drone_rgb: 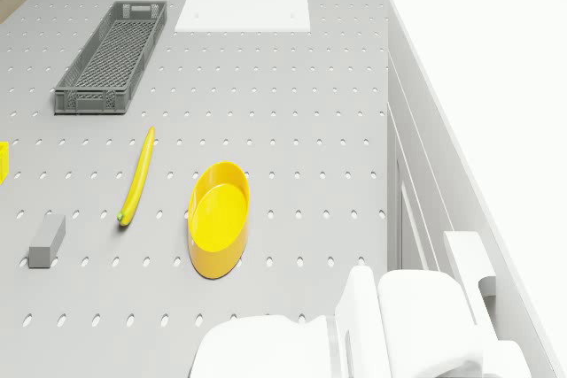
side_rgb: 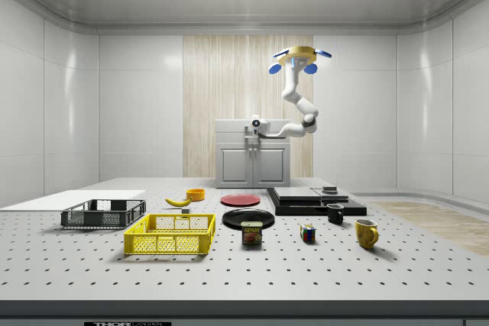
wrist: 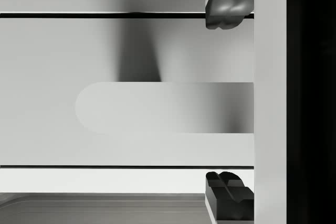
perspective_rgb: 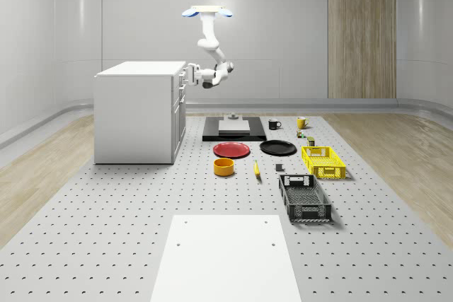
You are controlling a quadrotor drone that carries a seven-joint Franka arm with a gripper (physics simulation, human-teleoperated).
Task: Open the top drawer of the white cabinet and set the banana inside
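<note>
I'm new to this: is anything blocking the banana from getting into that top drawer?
Yes: the top drawer looks shut. The tool is at its handle, the drone hovering beside the white cabinet. The banana lies on the table.

The banana [perspective_rgb: 256,168] lies on the table [perspective_rgb: 106,210] between bowl [perspective_rgb: 224,167] and crate [perspective_rgb: 304,197].

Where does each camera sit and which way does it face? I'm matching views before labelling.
Whole-scene view: high, facing the white cabinet side-on; the drone hovers beside it, gripper at its front.
Side view: low at the table edge, facing the cabinet front; drone and arm show.
Drone view: looks down on the slim yellow banana, arm below.
Wrist view: faces the top drawer's handle, fingertips framing it.
Shared: banana in whole-scene, side and drone views.
</note>
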